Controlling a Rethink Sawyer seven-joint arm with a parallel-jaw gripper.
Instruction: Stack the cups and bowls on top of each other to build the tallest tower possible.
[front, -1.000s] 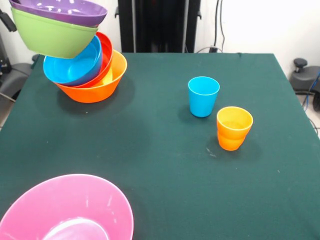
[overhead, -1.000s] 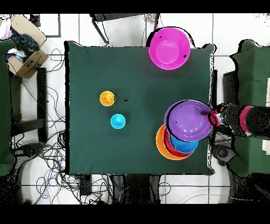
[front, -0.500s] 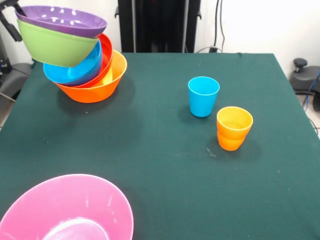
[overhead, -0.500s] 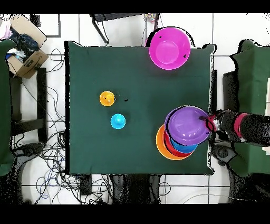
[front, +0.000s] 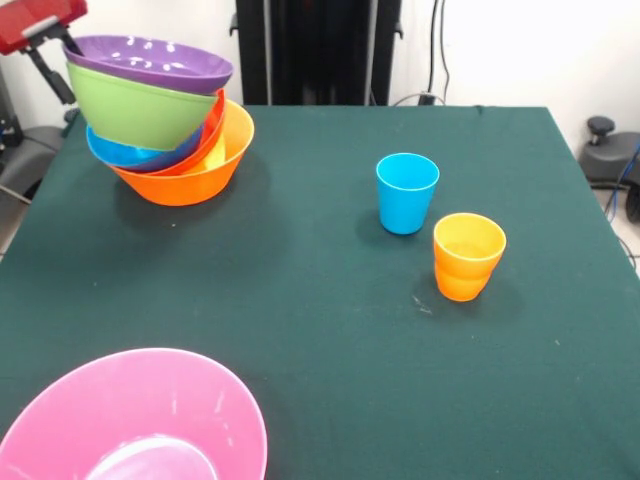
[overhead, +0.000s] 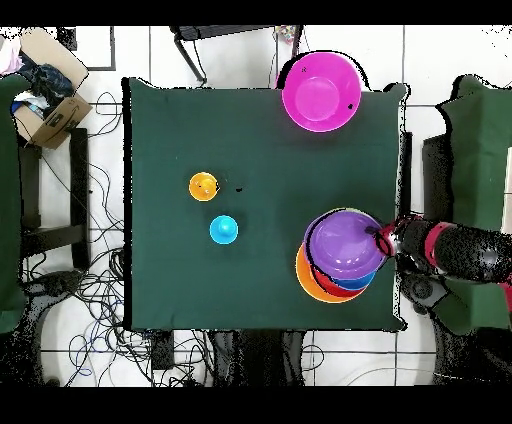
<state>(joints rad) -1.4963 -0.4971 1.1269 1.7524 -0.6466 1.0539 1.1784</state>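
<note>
At ten o'clock on desk (front: 330, 330), end effector (front: 62, 42) gripping purple-and-green plastic bowls (front: 148, 90); should lower level into tilted orange-based tower (front: 190, 155), releasing gently.

We're looking at a robotics lab here: a green-clothed tabletop (overhead: 180, 150) is standing on a white tiled floor (overhead: 110, 60), loose cables (overhead: 85, 290) are sprawling all around it, a cardboard box (overhead: 50, 100) is sitting off to one side, and a black pedestal (front: 318, 50) is rising behind.

pink bowl (front: 135, 415) cut off at bottom edge, jaws visible at purple bowl's left rim
</note>
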